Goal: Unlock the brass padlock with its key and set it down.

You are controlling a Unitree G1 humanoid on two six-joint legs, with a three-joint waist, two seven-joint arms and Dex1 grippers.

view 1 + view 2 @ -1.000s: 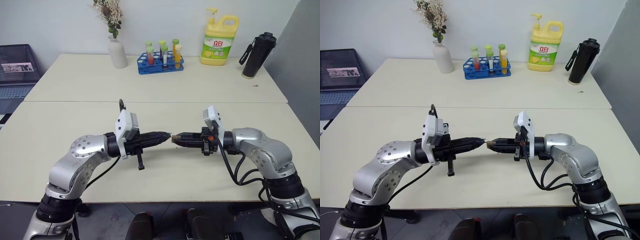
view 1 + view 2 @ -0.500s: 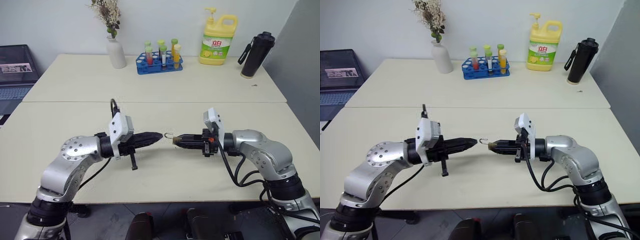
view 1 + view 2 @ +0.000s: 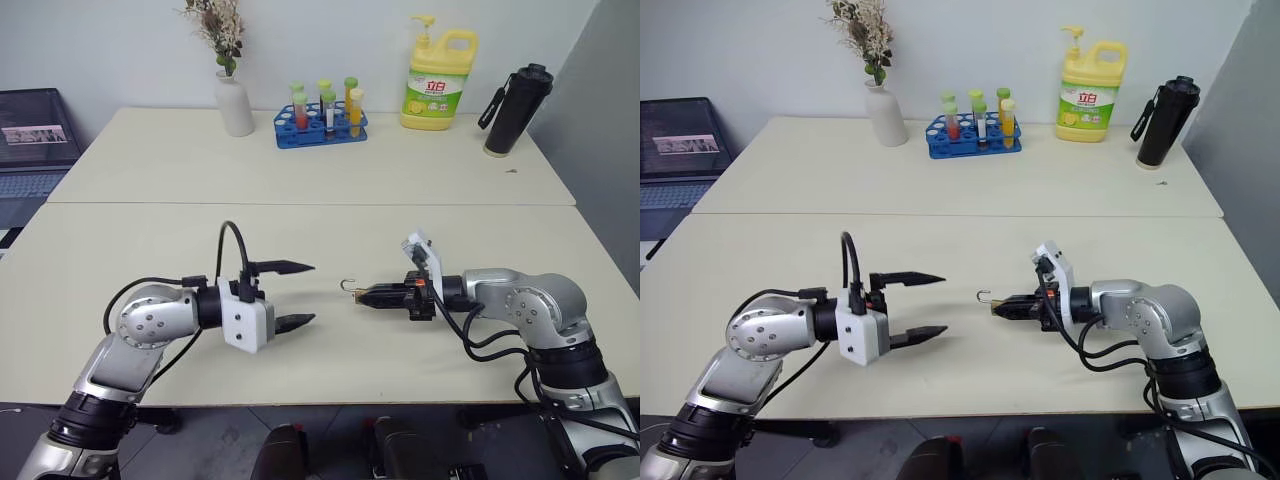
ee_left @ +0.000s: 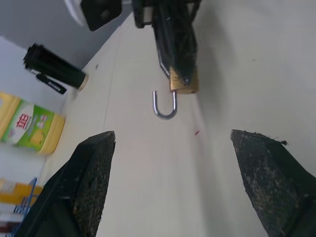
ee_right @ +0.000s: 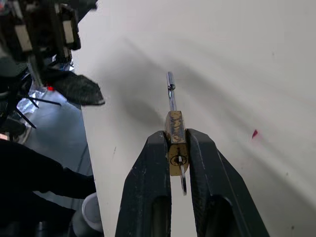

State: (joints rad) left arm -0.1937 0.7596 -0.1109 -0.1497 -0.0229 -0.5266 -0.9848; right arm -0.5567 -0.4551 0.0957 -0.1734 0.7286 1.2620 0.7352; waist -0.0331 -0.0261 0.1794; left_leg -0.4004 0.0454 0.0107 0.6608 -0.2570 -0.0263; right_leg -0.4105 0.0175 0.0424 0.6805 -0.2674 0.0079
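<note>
The right gripper [image 5: 175, 143] is closed tight on the brass padlock [image 5: 175, 136]. It holds the little lock just above the table [image 3: 400, 190], well back from the front edge. The yellow-gold body sits between the two black fingers [image 5: 148, 182]. The thin silver shackle [image 4: 164, 104] sticks out past the fingertips toward the other arm. In the left wrist view it looks like a hook with one end free. The end of the lock that faces the right wrist camera has a small round keyhole, and a thin silvery piece, which may be the key [image 5: 183, 181], sticks out of it.

The left gripper [image 3: 297, 294] is wide open and holds nothing. Its two black fingers point at the lock, but there is a gap between them and it.

At the back of the table stands a yellow soap bottle [image 3: 438, 80] with a pump top. Its green and white label has red Chinese writing, which looks like "立白". Near it are a blue rack of test tubes [image 3: 322, 118], a white vase [image 3: 235, 103] with dried flowers, and a black bottle [image 3: 514, 110]. A laptop [image 3: 35, 140] sits off to the left.
</note>
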